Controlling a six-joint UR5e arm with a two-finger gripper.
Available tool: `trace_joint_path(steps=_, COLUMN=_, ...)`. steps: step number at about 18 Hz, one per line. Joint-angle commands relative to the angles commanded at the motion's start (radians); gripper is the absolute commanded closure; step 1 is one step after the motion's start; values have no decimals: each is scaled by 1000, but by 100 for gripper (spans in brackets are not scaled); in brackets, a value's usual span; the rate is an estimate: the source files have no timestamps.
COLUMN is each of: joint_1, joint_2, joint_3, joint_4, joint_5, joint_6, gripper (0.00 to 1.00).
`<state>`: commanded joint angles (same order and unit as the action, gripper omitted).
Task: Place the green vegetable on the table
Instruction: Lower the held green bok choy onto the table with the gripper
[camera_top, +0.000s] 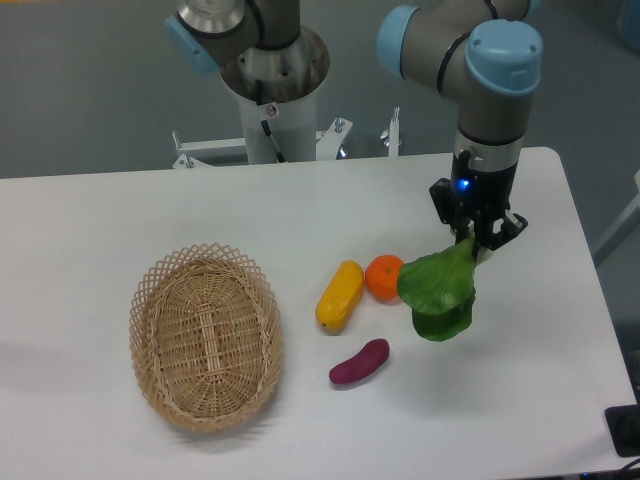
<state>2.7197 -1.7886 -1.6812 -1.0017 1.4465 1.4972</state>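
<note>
Camera view: black two-finger gripper (478, 240), fingers pinching the leafy dark-green toy vegetable (440, 295), dangling just beside the round orange fruit (384, 277) above the white counter (90, 230). Risk: leaves bumping the orange while lowering.

Green vegetable (440, 290): leafy bok-choy-like toy with broad dark green leaves, its stem end uppermost and pinched in the pincer (478, 243), leaves hanging downward and tilted to the left. Bench (90, 225): white, smooth, rectangular with rounded corners, lying beneath the vegetable.
</note>
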Motion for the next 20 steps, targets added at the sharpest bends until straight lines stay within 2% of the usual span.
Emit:
trace_joint_path(steps=13, joint_1=20, joint_2=-3, joint_3=-25, joint_4=12, joint_5=3, joint_6=38, gripper=69)
trace_joint_path(steps=16, joint_1=37, joint_2=-11, joint_3=-43, joint_4=18, joint_5=5, joint_6=92, gripper=69)
trace_joint_path(steps=20, joint_1=92, joint_2=-37, joint_3=-58, joint_4=18, joint_5=3, joint_6=259, gripper=69)
